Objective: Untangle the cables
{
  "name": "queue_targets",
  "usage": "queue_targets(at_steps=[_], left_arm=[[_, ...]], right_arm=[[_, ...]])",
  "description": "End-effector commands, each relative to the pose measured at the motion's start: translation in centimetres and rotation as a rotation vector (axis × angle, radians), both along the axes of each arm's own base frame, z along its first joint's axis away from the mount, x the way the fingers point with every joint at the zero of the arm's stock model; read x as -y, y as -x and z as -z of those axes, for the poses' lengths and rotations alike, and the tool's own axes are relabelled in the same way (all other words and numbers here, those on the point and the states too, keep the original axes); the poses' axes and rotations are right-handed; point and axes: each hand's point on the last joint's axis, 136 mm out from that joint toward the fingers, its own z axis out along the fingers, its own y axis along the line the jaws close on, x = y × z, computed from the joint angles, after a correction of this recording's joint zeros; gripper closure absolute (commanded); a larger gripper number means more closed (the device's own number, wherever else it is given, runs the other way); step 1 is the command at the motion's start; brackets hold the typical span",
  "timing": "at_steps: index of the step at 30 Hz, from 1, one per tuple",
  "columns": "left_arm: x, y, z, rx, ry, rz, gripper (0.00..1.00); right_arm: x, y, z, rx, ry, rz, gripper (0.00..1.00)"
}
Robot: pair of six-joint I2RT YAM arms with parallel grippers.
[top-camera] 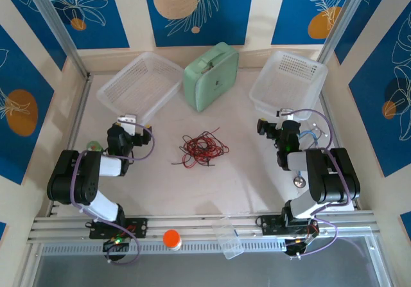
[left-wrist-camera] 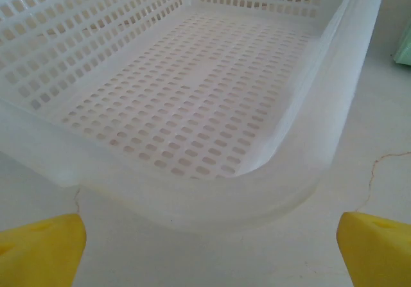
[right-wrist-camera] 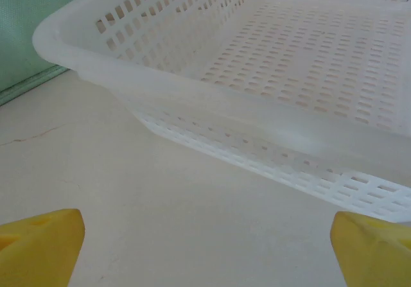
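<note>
The cables (top-camera: pixel 202 149) lie as a loose tangle of thin red and black wires on the pale table, midway between the two arms, with a few ends trailing to the lower left. My left gripper (top-camera: pixel 131 121) is to their left, open and empty, facing a white basket; its yellow fingertips (left-wrist-camera: pixel 38 248) stand wide apart over bare table, left gripper (left-wrist-camera: pixel 212 252). My right gripper (top-camera: pixel 273 120) is to the cables' right, also open and empty, its yellow fingertips (right-wrist-camera: pixel 38 245) spread in front of the other basket, right gripper (right-wrist-camera: pixel 209 252).
A perforated white basket (top-camera: pixel 109 94) (left-wrist-camera: pixel 192 191) stands at the back left and another (top-camera: pixel 257 94) (right-wrist-camera: pixel 192 88) at the back right. A mint green case (top-camera: pixel 210 75) (right-wrist-camera: pixel 32 30) leans between them. A stethoscope disc (top-camera: pixel 299 182), an orange-capped white bottle and a clear cup (top-camera: pixel 228 237) lie near the front.
</note>
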Motion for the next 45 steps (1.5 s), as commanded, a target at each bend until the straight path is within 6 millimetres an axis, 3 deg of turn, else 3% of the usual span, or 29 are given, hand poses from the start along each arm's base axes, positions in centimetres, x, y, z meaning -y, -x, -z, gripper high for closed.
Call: queue_targets(at_steps=[1, 28, 31, 34, 37, 41, 45], left_arm=[[-0.4, -0.3, -0.4, 0.013, 0.009, -0.020, 0.00], [-0.6, -0.2, -0.5, 0.019, 0.009, -0.036, 0.00], [-1.6, 0.6, -2.6, 0.066, 0.007, -0.093, 0.00], [-3.5, 2.2, -6.8, 0.106, 0.007, -0.241, 0.01], [-5.4, 4.4, -11.5, 0.101, 0.132, -0.395, 0.07], [-4.0, 6.3, -15.2, 0.019, 0.276, -0.367, 0.17], [0.7, 7.8, -15.9, -0.133, 0.404, -0.196, 0.10]], right_arm=[[0.2, 0.0, -0.6, 0.029, -0.003, 0.014, 0.01], [0.2, 0.1, -0.7, 0.031, -0.012, 0.004, 0.01], [-0.6, 0.4, -2.1, 0.056, 0.015, -0.026, 0.03], [-2.2, 1.0, -5.4, 0.028, 0.086, -0.028, 0.03], [-3.9, 2.7, -8.2, -0.074, 0.029, -0.042, 0.04], [-7.3, 5.6, -10.6, -0.236, -0.086, -0.094, 0.06], [-12.3, 9.2, -10.5, -0.448, -0.205, -0.189, 0.12]])
